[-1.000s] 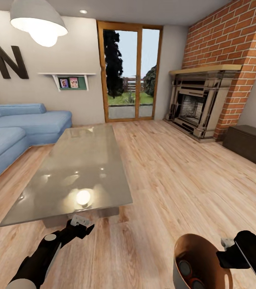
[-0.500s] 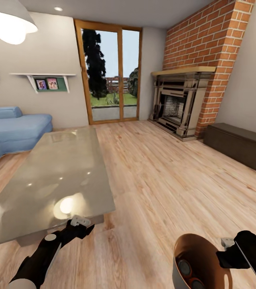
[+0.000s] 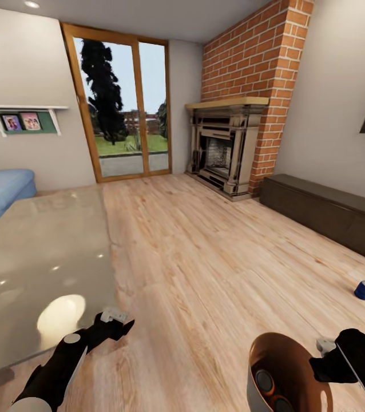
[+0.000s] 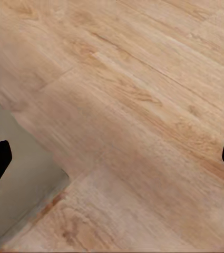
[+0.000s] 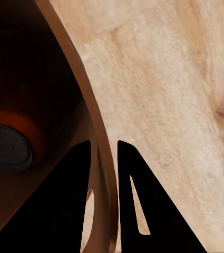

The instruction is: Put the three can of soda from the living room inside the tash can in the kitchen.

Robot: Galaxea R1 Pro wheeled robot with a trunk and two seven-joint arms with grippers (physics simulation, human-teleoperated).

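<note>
At the lower right, the right gripper (image 3: 326,356) pinches the rim of the trash can (image 3: 280,355), two orange cans (image 3: 264,380) inside. A blue can (image 3: 364,289) lies on the floor (image 3: 205,252) at right. The left gripper (image 3: 114,320) hangs spread and empty.

The floor (image 3: 222,252) is pale wood plank with a clear grain and a soft sheen, and the low surface (image 3: 39,257) at left has a glossy, glass-like top that mirrors the lamps. The bucket (image 3: 262,349) near right has smooth, shiny copper-brown walls like polished metal, and the orange cans (image 3: 264,380) inside it have dull silvery tops; the blue can (image 3: 364,289) on the floor far right looks smooth. The column (image 3: 274,74) is rough red brick, the sofa (image 3: 2,191) matt blue cloth, the long cabinet (image 3: 325,214) matt dark wood, and the door frame (image 3: 142,109) is varnished wood.
</note>
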